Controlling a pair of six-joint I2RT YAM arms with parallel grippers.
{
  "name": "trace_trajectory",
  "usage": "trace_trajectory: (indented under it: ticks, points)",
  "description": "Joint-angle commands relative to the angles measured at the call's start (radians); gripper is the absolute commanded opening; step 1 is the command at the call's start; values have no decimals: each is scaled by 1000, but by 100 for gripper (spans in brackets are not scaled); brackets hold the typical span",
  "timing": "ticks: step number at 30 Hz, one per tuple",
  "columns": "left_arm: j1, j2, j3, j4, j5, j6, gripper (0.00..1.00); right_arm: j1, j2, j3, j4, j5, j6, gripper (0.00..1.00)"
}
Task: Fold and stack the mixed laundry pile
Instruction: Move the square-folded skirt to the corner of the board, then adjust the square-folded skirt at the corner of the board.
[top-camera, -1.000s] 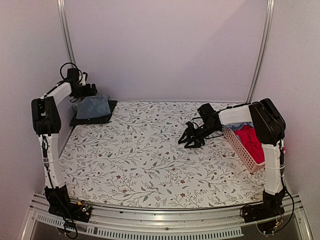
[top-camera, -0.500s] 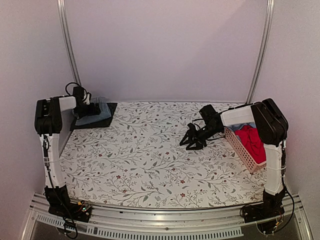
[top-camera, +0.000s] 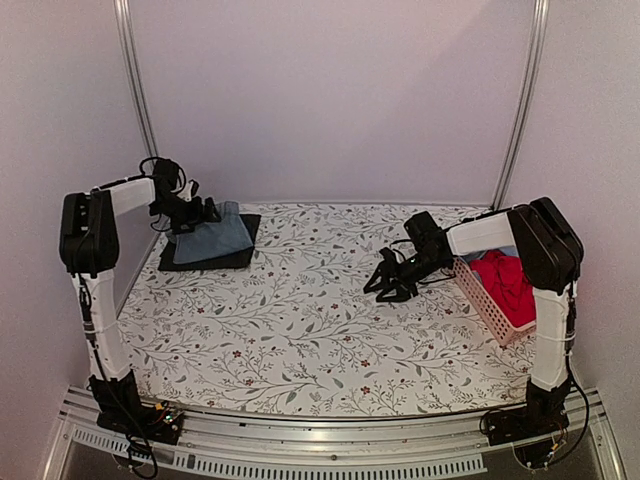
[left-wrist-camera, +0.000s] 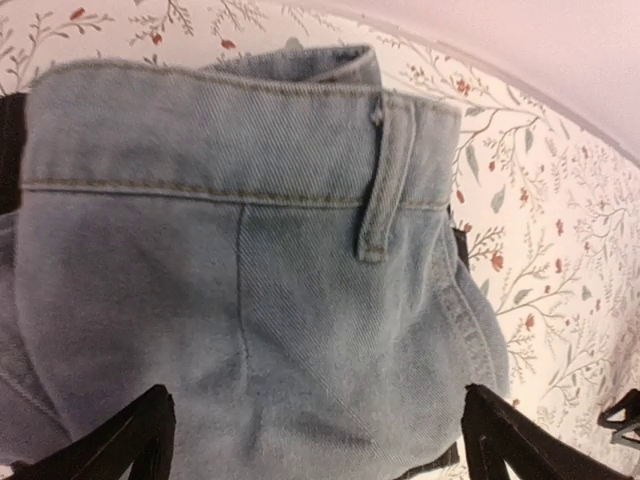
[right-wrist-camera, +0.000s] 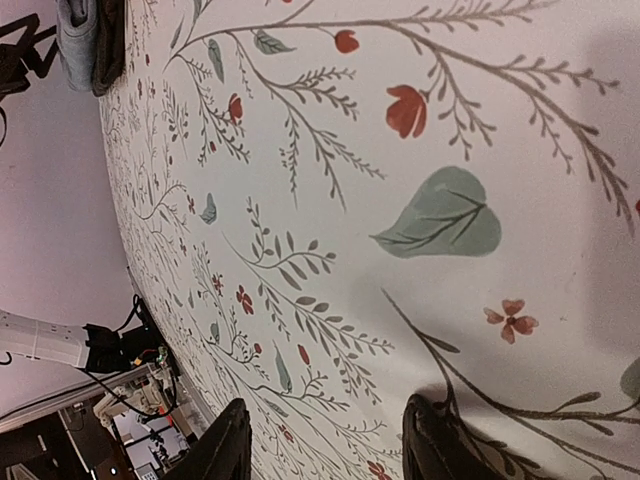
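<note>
Red garment (top-camera: 503, 282) lies in pink basket (top-camera: 481, 300); folded denim (top-camera: 216, 238) atop black garment (top-camera: 208, 259).

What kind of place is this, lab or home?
Probably a robot lab bench staged for laundry work, not a home: left arm and right arm bolted to a metal rail, flowered tablecloth, pink basket holding a red garment.

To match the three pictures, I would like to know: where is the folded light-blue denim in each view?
Top external: denim at the far left, on a black garment.
Left wrist: denim fills most of the picture.
Right wrist: denim small, in the top left corner.
Shared landmark: the floral tablecloth.
</note>
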Motion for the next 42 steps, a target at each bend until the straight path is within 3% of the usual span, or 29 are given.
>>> trace_trajectory:
  ticks: [1,9,17,22,33,37,42]
  points:
    - [115,-115,69,-33,125,-80,100,-7,-43,-48,30,25,14,51]
    - [236,-116,-45,-29,104,-288,100,-6,-61,-67,51,30,31,51]
    - [242,-49,-107,99,162,-321,100,-6,-52,-65,47,24,32,51]
    - [241,58,-37,117,198,-322,100,-7,-48,-63,39,22,31,51]
    - [234,189,161,158,386,-179,99,-6,-41,-42,11,18,12,51]
    - [231,194,168,187,530,-111,89,-6,-34,-34,8,18,7,51]
    - [229,167,159,208,653,-32,58,-7,-30,-34,7,15,5,51]
